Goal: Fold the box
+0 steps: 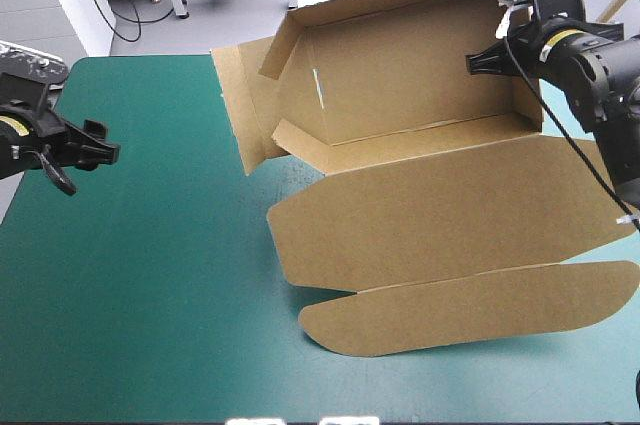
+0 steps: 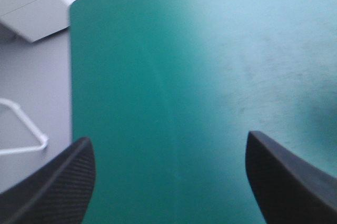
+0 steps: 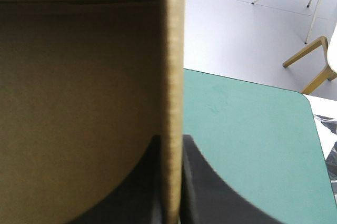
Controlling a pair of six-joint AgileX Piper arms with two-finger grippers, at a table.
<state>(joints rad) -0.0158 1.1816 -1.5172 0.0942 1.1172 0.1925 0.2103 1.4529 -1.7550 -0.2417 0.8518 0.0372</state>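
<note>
Board of this kind should be light and stiff across its panels, yet it will hinge readily at the scored creases. You would do best to pinch a wall near its free edge, without squeezing hard enough to dent it.

High view: the box point(image 1: 420, 145) is held tilted over the far right part of the bench point(image 1: 150, 295). Its back and side walls are raised, and two long rounded flaps slant down toward the near edge. The right jaws meet the top of its right-hand wall. The left jaws hang well apart from it, over the bench's left edge.

Left wrist view: the jaws are spread wide with only bare bench point(image 2: 184, 50) between them and no board ahead.

Right wrist view: the jaws are all but closed on a raised wall of the box point(image 3: 79, 103), whose cut edge runs up between them.
</note>
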